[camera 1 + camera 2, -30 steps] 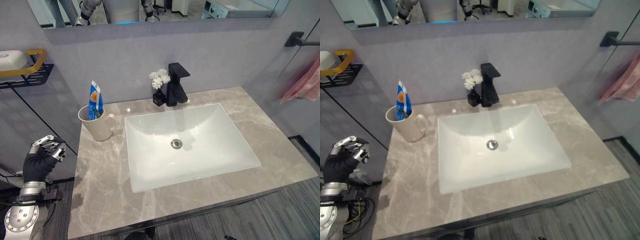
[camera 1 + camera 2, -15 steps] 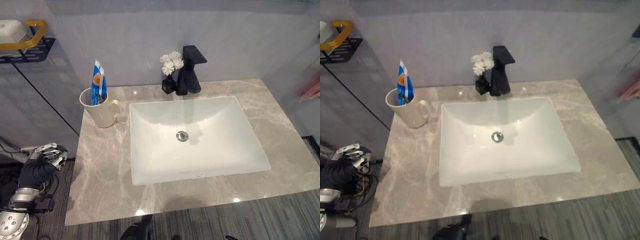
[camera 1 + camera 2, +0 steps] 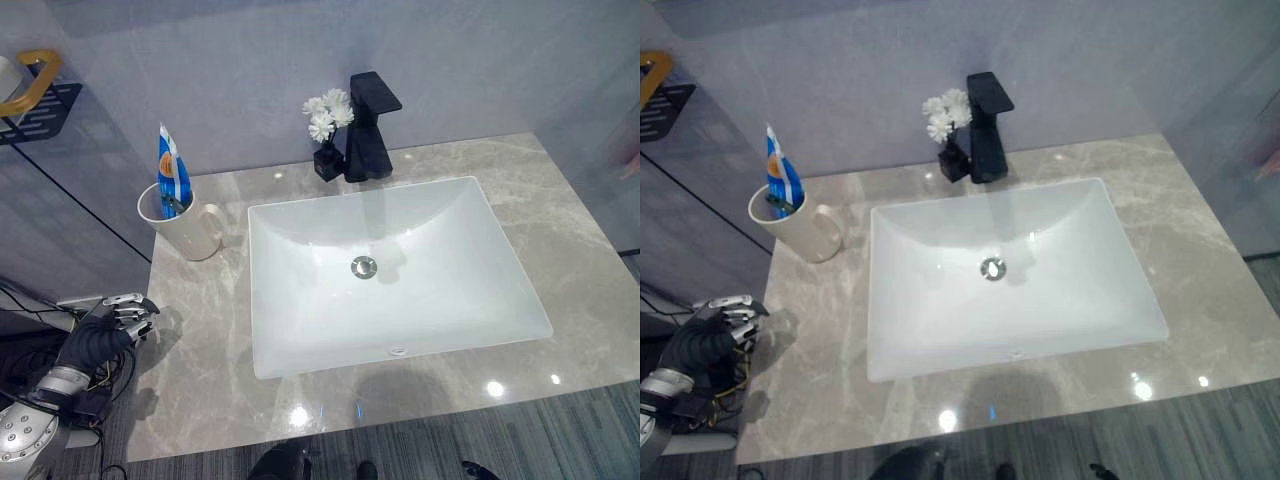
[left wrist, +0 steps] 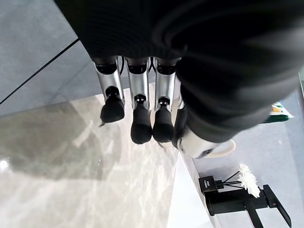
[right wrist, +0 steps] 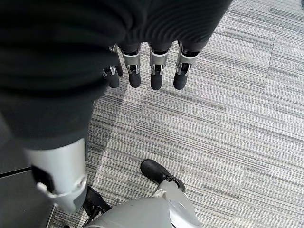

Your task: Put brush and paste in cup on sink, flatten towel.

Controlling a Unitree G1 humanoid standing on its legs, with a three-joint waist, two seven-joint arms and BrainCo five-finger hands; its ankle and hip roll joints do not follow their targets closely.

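A cream cup (image 3: 181,227) stands on the grey marble counter (image 3: 200,350) at the back left, left of the basin. A blue toothpaste tube (image 3: 171,175) sticks up out of it, with a dark green piece beside it inside the cup. My left hand (image 3: 104,330) hangs at the counter's left edge, in front of the cup, with relaxed fingers (image 4: 141,124) and nothing in it. My right hand's fingers (image 5: 156,76) point down over grey striped floor, open and empty. A sliver of pink towel (image 3: 634,165) shows at the far right.
A white rectangular basin (image 3: 300,300) takes up the counter's middle. Behind it stand a black tap (image 3: 370,125) and a small black vase of white flowers (image 3: 324,118). A black wall shelf with a yellow rail (image 3: 30,95) hangs at the upper left.
The whole view has shifted, so the camera has moved. My left hand has come slightly closer to the counter's left edge. The cup and tube stand as before.
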